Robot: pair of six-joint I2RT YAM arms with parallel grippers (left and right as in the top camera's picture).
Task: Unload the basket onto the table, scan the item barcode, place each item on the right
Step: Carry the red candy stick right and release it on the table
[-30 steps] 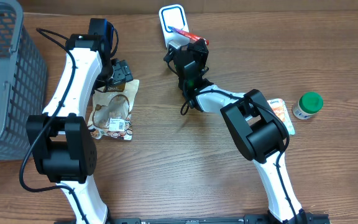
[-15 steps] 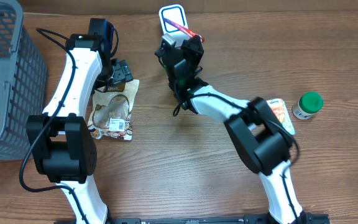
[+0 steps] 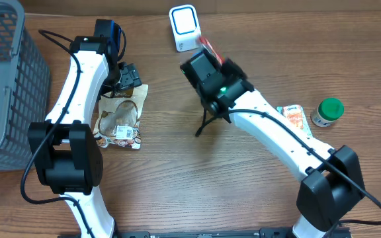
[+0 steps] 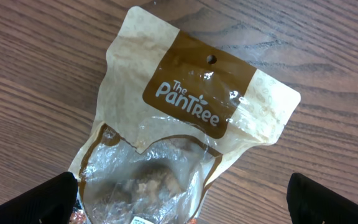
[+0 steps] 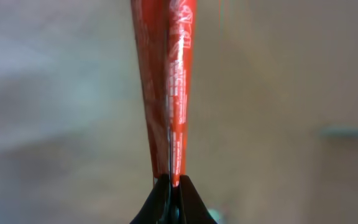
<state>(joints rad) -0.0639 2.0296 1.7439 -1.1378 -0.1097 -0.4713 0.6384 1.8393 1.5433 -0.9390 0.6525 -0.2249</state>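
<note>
Right gripper point(image 3: 211, 55) first, in the overhead view: it's clamped tight on a thin red packet point(image 3: 205, 43), edge-up just to the lower right of the white scanner point(image 3: 184, 28) at top centre. Over at the left, the left gripper point(image 3: 126, 78) sits at the top end of a tan snack pouch point(image 3: 120, 119) that lies flat on the wooden table point(image 3: 177, 185). A grey mesh basket point(image 3: 37, 79) fills the upper left corner, and only its plain grey floor shows inside. Far right, a small green-capped jar point(image 3: 327, 111) stands upright, its contents impossible to make out, with an orange-and-white sachet point(image 3: 295, 120) lying just beside it.

Left wrist view now: the left gripper's point(image 4: 185, 202) fingers point(image 4: 42, 199) are spread wide at the bottom corners, gripping nothing. The pouch point(image 4: 191, 124) lies between and beyond them, brown label uppermost, and brownish pieces show through its clear window.

Right wrist view: the black fingertips point(image 5: 160, 198) are pinched together at bottom centre, and the red packet point(image 5: 166, 81) rises straight up from them against a blurred background.
</note>
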